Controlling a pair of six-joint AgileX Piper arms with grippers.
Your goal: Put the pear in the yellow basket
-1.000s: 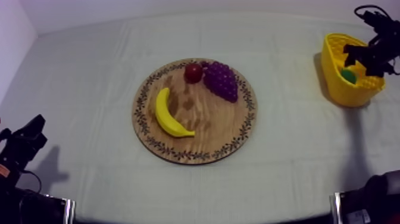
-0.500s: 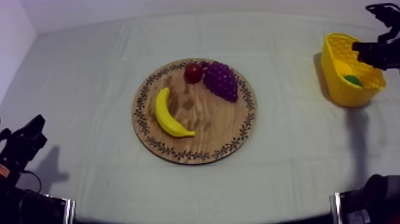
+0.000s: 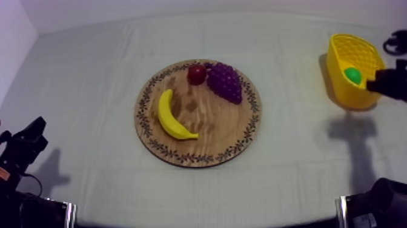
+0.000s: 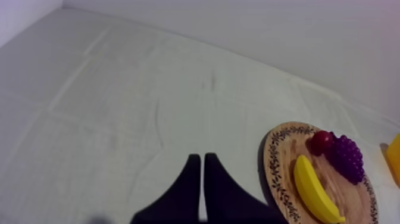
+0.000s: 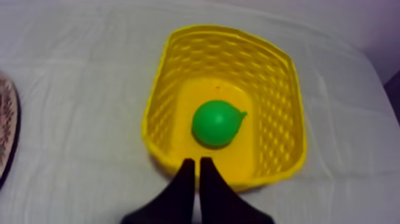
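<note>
Inside yellow basket (image 5: 280, 89) pear (image 5: 215, 123) lies loose; right gripper (image 5: 198, 162) over its near rim, fingers narrow, empty. Back off high, w/o clipping rim.

1. Round wooden board with patterned rim (image 5: 5, 119): cut off at the edge of the right wrist view, leaving a sliver of rim.
2. Yellow openwork plastic basket (image 4: 394, 159): cut off likewise in the left wrist view, one corner remaining.
</note>
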